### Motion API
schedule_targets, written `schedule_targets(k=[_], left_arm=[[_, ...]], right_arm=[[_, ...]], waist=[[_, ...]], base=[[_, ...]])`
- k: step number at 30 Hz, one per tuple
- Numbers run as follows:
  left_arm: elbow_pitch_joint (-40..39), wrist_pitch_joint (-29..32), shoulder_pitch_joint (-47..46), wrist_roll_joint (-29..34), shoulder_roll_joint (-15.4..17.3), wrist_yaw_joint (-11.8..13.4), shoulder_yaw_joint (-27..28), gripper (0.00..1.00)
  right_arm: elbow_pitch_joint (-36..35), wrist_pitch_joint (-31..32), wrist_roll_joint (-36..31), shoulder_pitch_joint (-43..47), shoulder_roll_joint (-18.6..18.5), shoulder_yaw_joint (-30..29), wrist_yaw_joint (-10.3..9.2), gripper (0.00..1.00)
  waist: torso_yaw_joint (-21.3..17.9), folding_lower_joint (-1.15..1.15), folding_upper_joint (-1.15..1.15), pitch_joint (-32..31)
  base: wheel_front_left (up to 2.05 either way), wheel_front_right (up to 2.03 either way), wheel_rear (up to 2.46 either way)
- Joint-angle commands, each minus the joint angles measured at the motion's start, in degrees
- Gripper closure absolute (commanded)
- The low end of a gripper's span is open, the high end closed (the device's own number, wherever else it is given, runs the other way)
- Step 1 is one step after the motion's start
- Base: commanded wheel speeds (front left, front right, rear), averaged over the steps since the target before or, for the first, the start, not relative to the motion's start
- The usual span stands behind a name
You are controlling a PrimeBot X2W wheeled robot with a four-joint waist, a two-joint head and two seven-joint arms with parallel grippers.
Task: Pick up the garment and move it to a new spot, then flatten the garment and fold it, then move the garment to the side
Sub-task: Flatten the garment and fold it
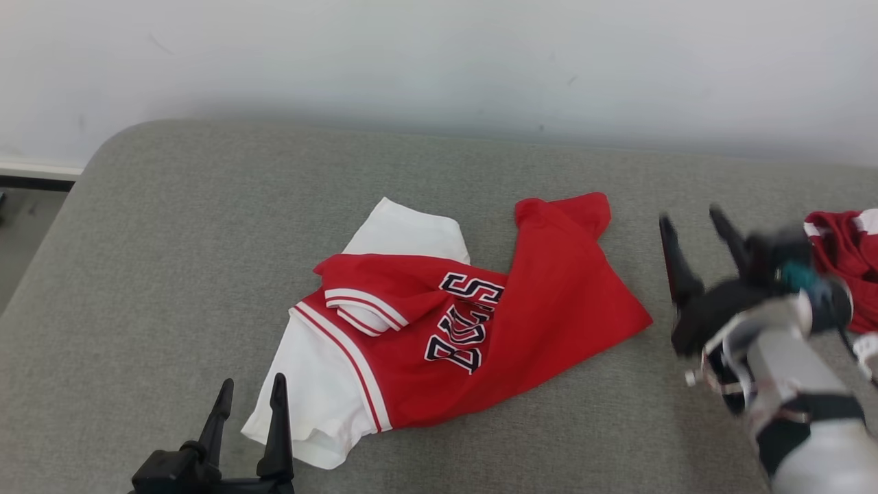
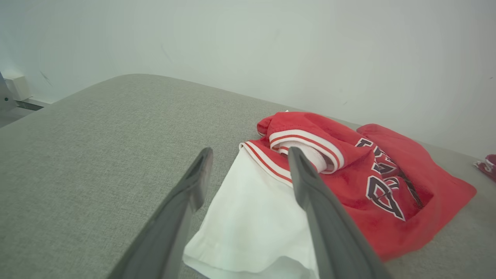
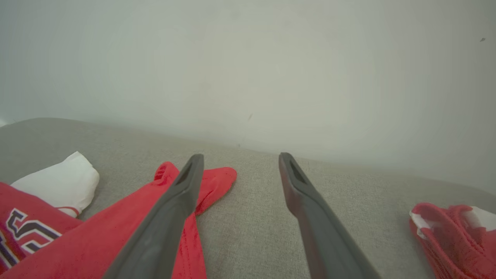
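Block lettering (image 1: 463,322) runs across the red garment (image 1: 549,309): "BU" reads cleanly, the middle letters are lost in a crease, and an "S" closes it.

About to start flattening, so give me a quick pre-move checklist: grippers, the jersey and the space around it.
1. Left gripper open and empty: ok.
2. Right gripper open and empty: ok, to the right of the jersey.
3. The jersey lying flat: not ok, bunched and twisted.
4. The jersey wholly on the grey cushion: ok.
5. Second red garment apart from the jersey: ok.
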Motion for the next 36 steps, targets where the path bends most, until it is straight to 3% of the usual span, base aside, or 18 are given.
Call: schedule_targets(k=[1,6,18,19,20,21,29,36], left_arm=[[-0.25,-0.20,0.69,0.11,-0.01,-0.11,0.20,0.00],[-0.73,-0.19,1.25,0.02,-0.01,-0.36,0.49,0.00],[0.17,-0.19,-0.29,0.44,-0.03,-0.79,-0.48,0.00],[0.24,-0.20,-0.37,0.42,-0.02,-0.81,-0.49,0.00],[0.35,-0.19,-0.45,0.36,-0.03,-0.85,-0.59,0.00],[0.44,-0.20,-0.49,0.32,-0.04,-0.88,-0.66,0.00],[0.80,-0.20,1.41,0.15,-0.04,-0.90,-0.06,0.00],[0.63,-0.19,3.12,-0.39,-0.02,-0.53,0.12,0.00]], right_arm=[[-0.90,-0.04,0.30,3.24,-0.34,0.35,-0.12,0.00],[-3.14,-0.07,2.65,12.59,-1.03,1.38,-0.13,0.00],[4.07,1.28,2.51,9.04,0.78,5.86,-0.13,0.00],[5.37,2.05,2.74,8.59,0.95,6.10,-0.12,0.08],[6.73,3.00,2.77,8.29,0.90,6.41,-0.13,0.81],[7.64,3.33,2.31,7.89,0.80,7.05,-0.13,1.00],[8.50,0.73,4.50,8.52,0.66,8.31,-0.13,1.00],[1.32,-0.03,9.29,13.74,-1.09,7.02,-0.13,1.00]], waist=[[-0.81,0.00,0.00,-0.27],[-1.11,0.00,0.00,0.39],[1.96,0.00,0.00,1.48],[2.18,0.00,0.00,1.51],[2.45,0.00,0.00,1.52],[2.69,0.00,0.00,1.50],[1.99,0.00,0.00,-0.17],[-0.92,0.00,0.00,-2.72]], base=[[0.00,0.00,0.00],[0.00,0.00,0.00],[0.00,0.00,0.00],[0.00,0.00,0.00],[0.00,0.00,0.00],[0.00,0.00,0.00],[0.00,0.00,0.00],[0.00,0.00,0.00]])
